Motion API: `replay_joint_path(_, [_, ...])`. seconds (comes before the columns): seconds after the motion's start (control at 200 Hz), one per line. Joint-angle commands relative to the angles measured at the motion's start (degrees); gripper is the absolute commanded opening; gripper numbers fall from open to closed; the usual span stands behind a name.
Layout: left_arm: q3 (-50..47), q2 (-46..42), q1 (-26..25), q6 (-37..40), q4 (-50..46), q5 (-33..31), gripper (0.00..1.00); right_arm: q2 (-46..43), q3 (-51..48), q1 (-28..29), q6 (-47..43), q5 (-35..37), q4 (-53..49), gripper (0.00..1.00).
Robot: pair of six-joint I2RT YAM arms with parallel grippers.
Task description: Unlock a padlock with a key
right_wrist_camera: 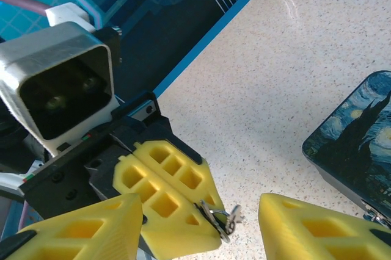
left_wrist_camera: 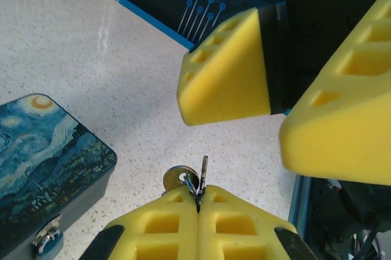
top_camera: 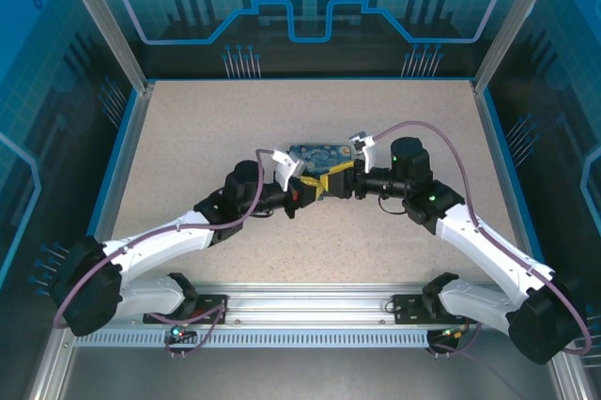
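My left gripper [left_wrist_camera: 198, 202] is shut, and it pinches a small ring of keys at its yellow tips. One thin key [left_wrist_camera: 203, 171] sticks up past the pads next to a round silver key head. In the right wrist view the same key [right_wrist_camera: 235, 216] juts from the left fingers [right_wrist_camera: 168, 193]. My right gripper [right_wrist_camera: 201, 223] is open, with its two yellow fingers on either side of the left gripper's tips and the keys. A small silvery fitting [left_wrist_camera: 47, 235] hangs on the front wall of the night-sky box [left_wrist_camera: 43, 144]. I cannot tell whether that fitting is the padlock.
Both grippers [top_camera: 322, 186] meet in the middle of the speckled table [top_camera: 188, 137], just in front of the painted box [top_camera: 317, 154]. Blue rails and glass walls enclose the table. Purple cables loop over both arms.
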Motion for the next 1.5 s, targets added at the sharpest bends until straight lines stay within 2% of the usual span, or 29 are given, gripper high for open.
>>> replay_joint_path(0.0, [2.0,0.8,0.3,-1.5,-1.9,3.1,0.00,0.5,1.4,-0.5,-1.1,-2.2,-0.8,0.52])
replay_joint_path(0.36, [3.0,1.1,0.4,-1.8,-2.5,3.7,0.00,2.7,0.5,-0.4,-1.1,-2.3,-0.2,0.49])
replay_joint_path(0.695, [3.3,1.3,0.4,-1.9,-2.8,3.6,0.00,4.7,-0.4,-0.5,-0.7,-2.6,1.0,0.37])
replay_joint_path(0.83, [3.5,1.6,0.4,-1.8,-2.6,3.6,0.00,4.8,-0.8,-0.5,-0.5,-3.0,1.4,0.21])
replay_joint_path(0.92, [3.8,1.9,0.3,-1.9,-2.9,3.8,0.00,4.7,-0.9,-0.7,-0.1,-3.0,1.6,0.00])
replay_joint_path(1.106, [4.0,1.8,0.4,-2.4,-3.7,3.1,0.00,4.4,-1.8,-2.9,3.7,-3.8,4.7,0.00])
replay_joint_path(1.171, [3.9,0.9,0.7,-3.0,-4.7,1.8,0.24,4.2,-1.8,-4.1,5.3,-3.4,5.1,0.00])
replay_joint_path(1.291, [2.6,-2.6,2.2,-5.4,-5.9,-1.5,0.57,4.7,-0.7,-6.1,6.7,-3.5,4.3,0.00])
replay_joint_path(1.426, [1.0,-6.7,4.0,-7.5,-5.8,-4.7,0.86,5.6,1.0,-7.0,6.8,-4.0,2.7,0.00])
replay_joint_path(1.456, [1.0,-7.4,4.2,-7.8,-5.8,-5.7,0.98,5.8,1.3,-7.0,6.8,-4.1,2.3,0.00])
replay_joint_path(1.496, [1.1,-8.1,4.5,-8.1,-5.9,-6.2,0.99,6.1,1.7,-7.1,6.6,-4.5,1.9,0.00])
